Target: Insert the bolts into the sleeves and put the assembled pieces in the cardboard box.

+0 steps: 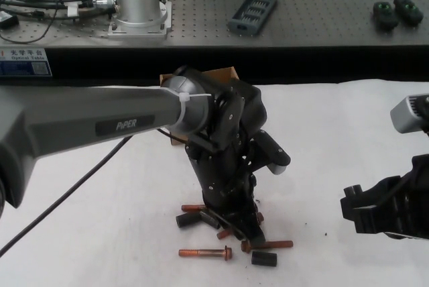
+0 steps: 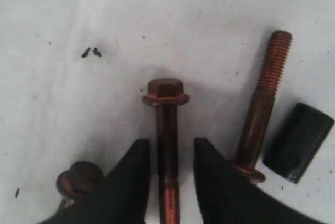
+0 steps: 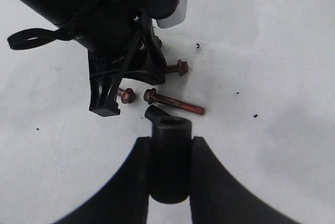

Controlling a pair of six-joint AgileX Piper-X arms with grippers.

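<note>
Bench: white cloth [image 1: 322,133] under both my arms, with a perforated table [image 1: 322,5] behind.
Left pincer: my left pincer [image 2: 171,143] is low over the pile. Its jaws are narrowly parted either side of a bolt [image 2: 165,98], with cloth showing on both sides of the shank, so nothing is gripped.
Pile: a second bolt [image 2: 261,103] lies just beside one of my fingers [image 2: 220,182], with a loose sleeve [image 2: 298,143] next to it.
Box: the box [image 1: 221,72] shows on the far side of my left arm.
Right pincer: my right pincer [image 3: 171,140] is off to the right, clamped on a sleeve [image 3: 170,171] whose open bore faces the pile.
Risk: closing off-centre could roll the bolt out or snag the second bolt's head. A bolt gripped tilted would likely jam at the bore.
</note>
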